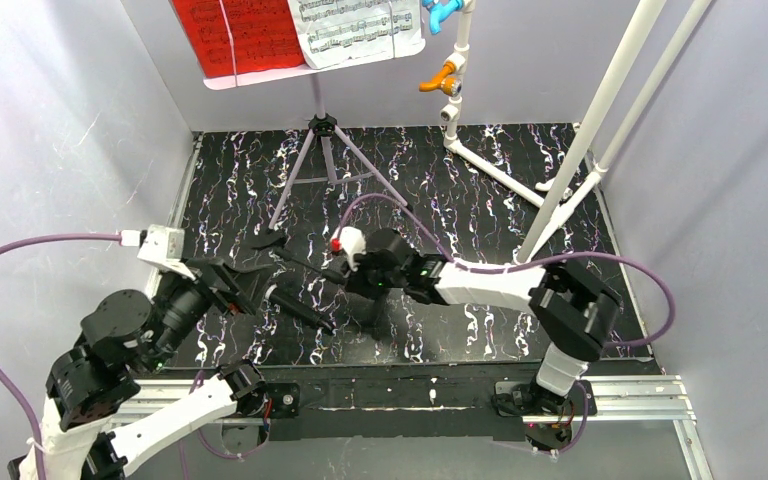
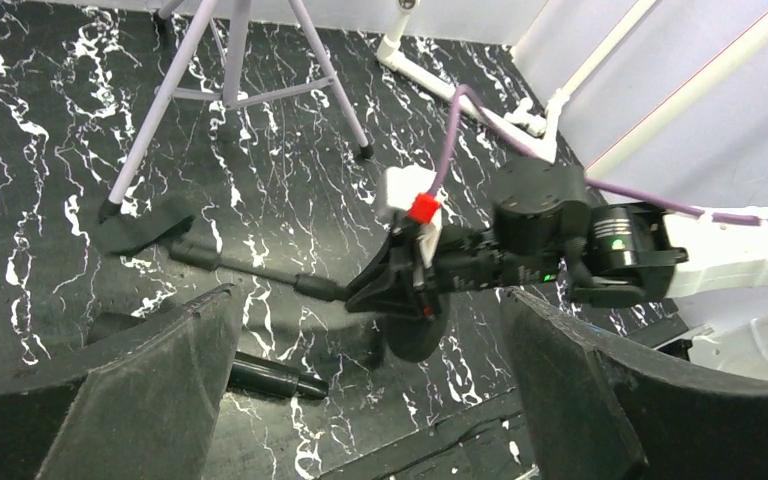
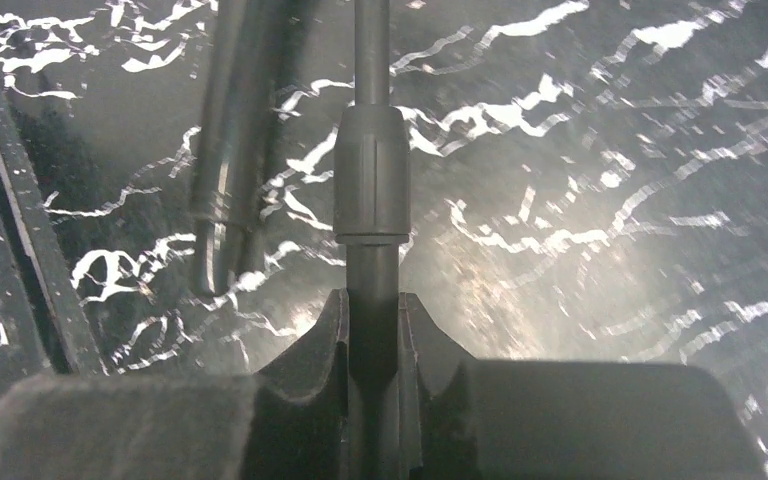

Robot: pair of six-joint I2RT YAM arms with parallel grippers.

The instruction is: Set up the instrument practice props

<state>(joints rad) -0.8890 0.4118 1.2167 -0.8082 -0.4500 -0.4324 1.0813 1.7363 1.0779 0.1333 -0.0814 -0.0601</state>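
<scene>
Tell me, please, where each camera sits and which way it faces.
Top view: above and behind the bases, looking down on the mat, music stand and pipe frame; both arms show.
Left wrist: on the left arm, facing across the mat toward the right arm; its own open jaws frame the bottom.
Right wrist: looking along its own jaws, shut on the microphone stand, mat behind.
Shared: top and left wrist both show the music stand's legs and the right arm holding the microphone stand.
</scene>
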